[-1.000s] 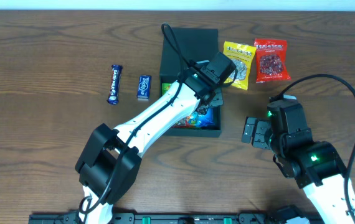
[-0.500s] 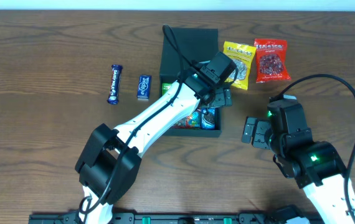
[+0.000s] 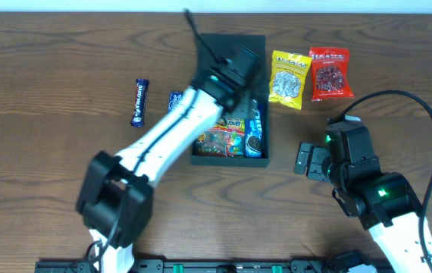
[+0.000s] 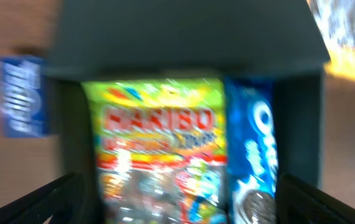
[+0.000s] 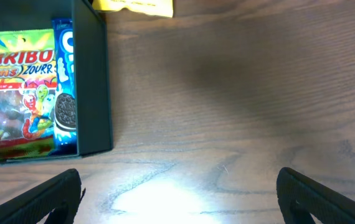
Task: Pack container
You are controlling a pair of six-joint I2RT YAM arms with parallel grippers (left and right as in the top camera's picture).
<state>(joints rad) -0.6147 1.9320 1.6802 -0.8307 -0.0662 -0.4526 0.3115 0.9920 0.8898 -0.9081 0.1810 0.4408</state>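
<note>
The dark container (image 3: 264, 160) stands mid-table with its lid (image 3: 235, 45) swung open at the far side. Inside lie a Haribo packet (image 3: 220, 140) and a blue Oreo packet (image 3: 255, 135), side by side. My left gripper (image 3: 239, 82) hovers over the box's far half, open and holding nothing; its blurred wrist view shows the Haribo packet (image 4: 156, 143), the Oreo packet (image 4: 252, 149) and the lid (image 4: 190, 31) between its spread fingers. My right gripper (image 3: 307, 161) rests open just right of the container (image 5: 93, 81), above bare wood.
A yellow snack packet (image 3: 289, 78) and a red one (image 3: 330, 73) lie right of the lid. A blue candy bar (image 3: 139, 102) and a small blue packet (image 3: 174, 102), partly under my left arm, lie left of the box.
My left gripper opened and drew back toward the lid, uncovering the Oreo packet lying in the container beside the Haribo packet. The right arm has not moved.
</note>
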